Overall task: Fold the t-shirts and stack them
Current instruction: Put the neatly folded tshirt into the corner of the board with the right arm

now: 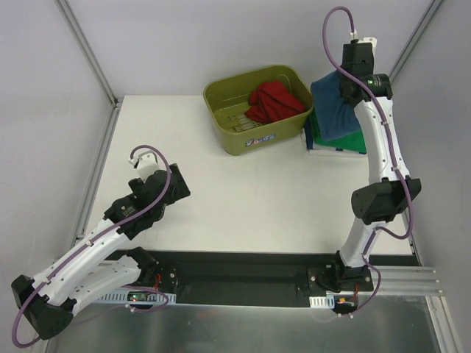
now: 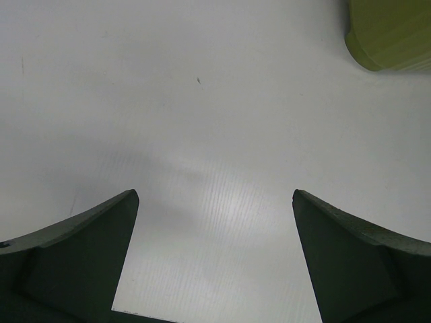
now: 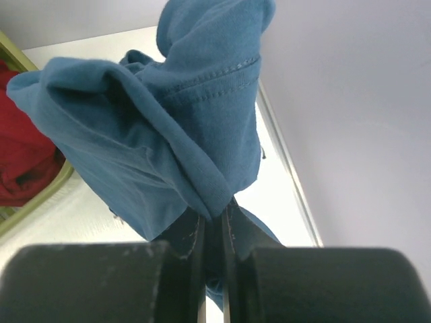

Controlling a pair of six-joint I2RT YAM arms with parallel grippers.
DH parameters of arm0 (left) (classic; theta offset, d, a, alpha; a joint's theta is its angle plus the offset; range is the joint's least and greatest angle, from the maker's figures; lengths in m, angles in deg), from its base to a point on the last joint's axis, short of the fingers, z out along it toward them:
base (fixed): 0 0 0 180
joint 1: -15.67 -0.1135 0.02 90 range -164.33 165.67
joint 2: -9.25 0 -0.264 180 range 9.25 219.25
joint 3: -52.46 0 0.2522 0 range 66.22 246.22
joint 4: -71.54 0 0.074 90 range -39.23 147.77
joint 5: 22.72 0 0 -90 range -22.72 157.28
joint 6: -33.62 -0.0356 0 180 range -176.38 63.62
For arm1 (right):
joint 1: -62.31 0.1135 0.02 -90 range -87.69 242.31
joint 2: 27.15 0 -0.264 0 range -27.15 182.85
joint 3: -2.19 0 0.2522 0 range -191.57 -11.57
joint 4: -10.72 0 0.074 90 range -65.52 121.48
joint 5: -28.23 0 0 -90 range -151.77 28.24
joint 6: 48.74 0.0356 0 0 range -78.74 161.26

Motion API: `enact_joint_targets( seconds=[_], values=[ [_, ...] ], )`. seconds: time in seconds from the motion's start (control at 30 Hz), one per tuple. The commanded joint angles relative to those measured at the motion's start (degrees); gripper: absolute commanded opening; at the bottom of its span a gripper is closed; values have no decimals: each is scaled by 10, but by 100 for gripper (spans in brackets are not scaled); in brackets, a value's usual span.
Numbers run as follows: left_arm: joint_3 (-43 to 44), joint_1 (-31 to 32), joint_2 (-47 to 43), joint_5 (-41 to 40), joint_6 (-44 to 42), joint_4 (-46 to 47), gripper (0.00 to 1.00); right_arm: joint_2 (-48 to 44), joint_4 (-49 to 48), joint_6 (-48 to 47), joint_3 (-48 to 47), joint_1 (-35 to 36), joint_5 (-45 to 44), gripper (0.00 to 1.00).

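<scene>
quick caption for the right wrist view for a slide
Right gripper shut on a bunched fold of the teal-blue t-shirt, with the red t-shirt in the olive tub at left.

An olive-green plastic tub (image 1: pixel 234 144) sits at the far side of a white tabletop (image 1: pixel 243 198), slightly right of centre, with a small printed label (image 1: pixel 259 137) on its near wall. Pale walls and aluminium corner posts (image 1: pixel 88 48) enclose the tabletop. A black mounting strip (image 1: pixel 243 273) runs along the near edge.
</scene>
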Motion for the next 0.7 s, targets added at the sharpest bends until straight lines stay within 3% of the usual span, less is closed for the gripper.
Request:
enact_joint_targets(
  seconds=[0.0, 0.2, 0.67],
  values=[
    [14, -7, -4, -15, 14, -11, 99, 20, -68, 45, -15, -25, 38, 1],
    [7, -8, -3, -5, 38, -26, 99, 93, -87, 76, -47, -50, 90, 1],
    [18, -8, 19, -13, 41, -32, 99, 161, -89, 107, -43, -112, 99, 0]
  ],
)
